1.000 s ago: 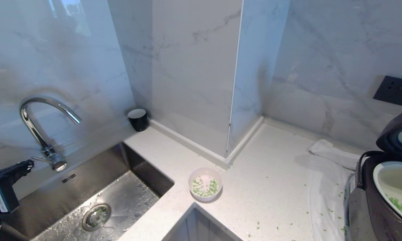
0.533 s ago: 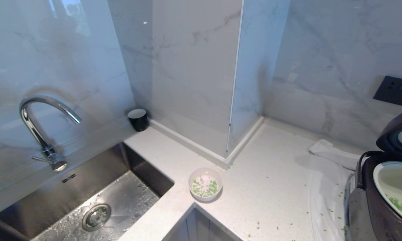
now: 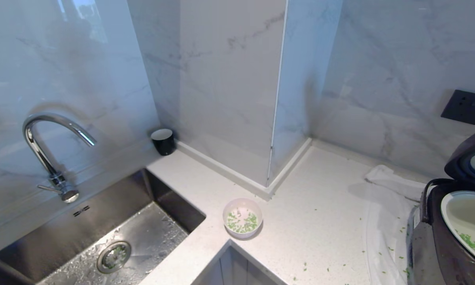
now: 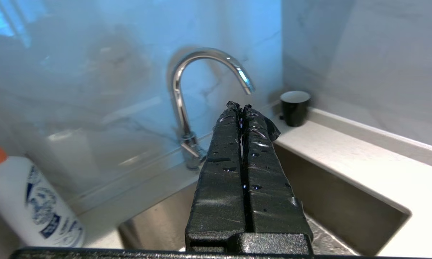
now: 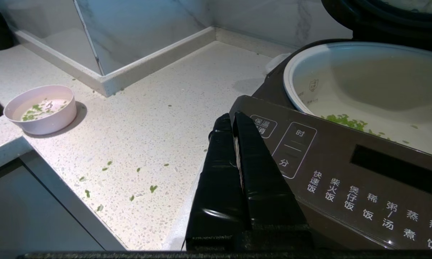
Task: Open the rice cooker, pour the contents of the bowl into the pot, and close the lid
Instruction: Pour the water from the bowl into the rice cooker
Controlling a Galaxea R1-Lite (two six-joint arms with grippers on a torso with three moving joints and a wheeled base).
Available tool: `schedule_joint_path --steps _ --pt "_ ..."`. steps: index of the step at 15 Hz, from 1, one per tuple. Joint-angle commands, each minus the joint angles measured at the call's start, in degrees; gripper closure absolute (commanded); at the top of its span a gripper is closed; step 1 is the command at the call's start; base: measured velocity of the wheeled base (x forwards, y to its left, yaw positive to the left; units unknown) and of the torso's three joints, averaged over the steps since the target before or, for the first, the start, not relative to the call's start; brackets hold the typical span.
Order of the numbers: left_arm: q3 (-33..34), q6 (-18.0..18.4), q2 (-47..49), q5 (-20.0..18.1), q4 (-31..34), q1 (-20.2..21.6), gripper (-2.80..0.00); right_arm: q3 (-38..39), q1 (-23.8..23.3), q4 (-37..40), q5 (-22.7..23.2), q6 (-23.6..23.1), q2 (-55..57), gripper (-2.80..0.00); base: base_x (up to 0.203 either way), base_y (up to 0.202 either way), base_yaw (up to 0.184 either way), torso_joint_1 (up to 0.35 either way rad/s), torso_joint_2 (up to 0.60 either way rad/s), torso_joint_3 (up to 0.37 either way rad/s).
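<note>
The rice cooker (image 3: 431,245) stands at the right edge of the counter with its lid (image 3: 460,158) raised. Its white pot (image 3: 466,213) holds some green bits (image 3: 474,246). The pale pink bowl (image 3: 242,217) sits near the counter's inner corner with chopped green contents (image 3: 243,223) inside. My right gripper (image 5: 232,117) is shut and empty, low beside the cooker's button panel (image 5: 345,169), with the bowl (image 5: 39,109) far off across the counter. My left gripper (image 4: 241,107) is shut and empty, wet with drops, held over the sink and pointing toward the faucet. Neither arm shows in the head view.
A steel sink (image 3: 103,206) with a curved faucet (image 3: 43,134) lies to the left. A black cup (image 3: 163,141) stands in the wall corner. A white cloth (image 3: 387,198) lies beside the cooker. Loose green bits (image 5: 153,188) dot the counter. A white bottle (image 4: 32,201) stands by the sink.
My left gripper, seen at the head view's left edge over the sink a second ago, has dropped out of that view. The bowl and cooker have not moved.
</note>
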Motion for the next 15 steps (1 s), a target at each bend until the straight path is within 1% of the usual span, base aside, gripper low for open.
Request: schedule_joint_path --steps 1,2,3,5,8,10,11,12,14,15 --pt "3.2 0.0 -7.1 -1.4 0.6 -0.8 0.00 0.0 0.0 0.0 0.0 0.0 0.0 0.00 0.000 0.000 0.000 0.000 0.00 0.000" --pt "4.9 0.0 -9.9 -3.2 1.7 -0.8 0.00 0.0 0.0 0.0 0.0 0.0 0.0 0.00 0.000 0.000 0.000 0.000 0.00 0.000" --pt "6.4 0.1 -12.6 -4.7 4.2 -0.7 0.00 0.0 0.0 0.0 0.0 0.0 0.0 0.00 0.000 0.000 0.000 0.000 0.00 0.000" --pt "8.7 -0.1 -15.8 -6.0 11.3 -0.7 0.00 0.0 0.0 0.0 0.0 0.0 0.0 0.00 0.000 0.000 0.000 0.000 0.00 0.000" --pt "12.7 -0.4 -15.8 -8.2 11.8 -0.6 0.00 0.0 0.0 0.0 0.0 0.0 0.0 0.00 0.000 0.000 0.000 0.000 0.00 0.000" --pt "13.2 -2.8 -15.8 -9.6 12.1 -0.7 0.00 0.0 0.0 0.0 0.0 0.0 0.0 0.00 0.000 0.000 0.000 0.000 0.00 0.000" --pt "13.1 -3.3 -15.8 -11.1 13.7 -0.8 0.00 0.0 0.0 0.0 0.0 0.0 0.0 0.00 0.000 0.000 0.000 0.000 0.00 0.000" --pt "12.6 -3.4 -15.8 -12.2 16.9 -0.8 0.00 0.0 0.0 0.0 0.0 0.0 0.0 0.00 0.000 0.000 0.000 0.000 0.00 0.000" --pt "11.0 -3.5 -15.8 -13.0 25.2 -0.7 0.00 0.0 0.0 0.0 0.0 0.0 0.0 0.00 0.000 0.000 0.000 0.000 0.00 0.000" --pt "10.4 -3.6 -15.8 -13.1 26.4 -0.7 0.00 0.0 0.0 0.0 0.0 0.0 0.0 0.00 0.000 0.000 0.000 0.000 0.00 0.000"
